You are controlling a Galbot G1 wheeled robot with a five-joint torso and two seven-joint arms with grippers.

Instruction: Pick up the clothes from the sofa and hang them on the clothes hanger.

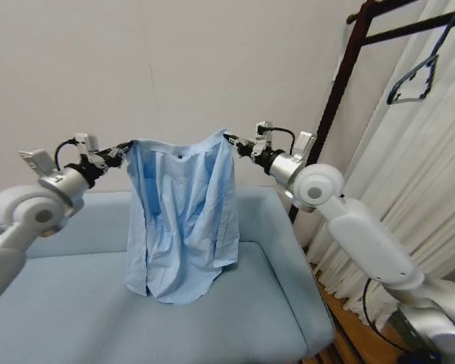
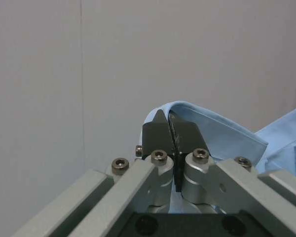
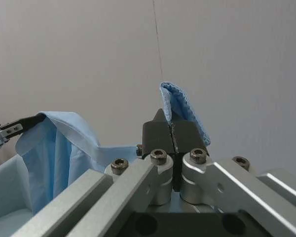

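Black finger pads (image 2: 155,138) of the left gripper (image 2: 169,118) are pressing tightly together on a folded edge of a light blue shirt (image 2: 222,131). The right gripper (image 3: 170,124) is pinching the opposite shoulder of the same garment in the same way, its fingers lying flat against a fold of cloth with no gap between them. Both grippers are holding high above the pale blue sofa (image 1: 61,303), well apart from each other, so the shirt is hanging spread between them along its top edge, collar in the middle, rather than bunching. Its body is draping down in front of the sofa's backrest and its hem is reaching to the seat cushion, though whether it is touching there cannot be told. Keeping the two shoulders apart is probably holding the neckline open and level, the shape a hanger would need. A dark blue clothes hanger (image 1: 413,80) is dangling from a dark brown clothes rack (image 1: 341,83) that is standing just past the end of the sofa on the robot's right. It is hanging higher than the shirt and well apart from it, beside white curtains (image 1: 417,174). Judging by this, the pickup from the sofa is nearly done, and the hanging is not yet begun.
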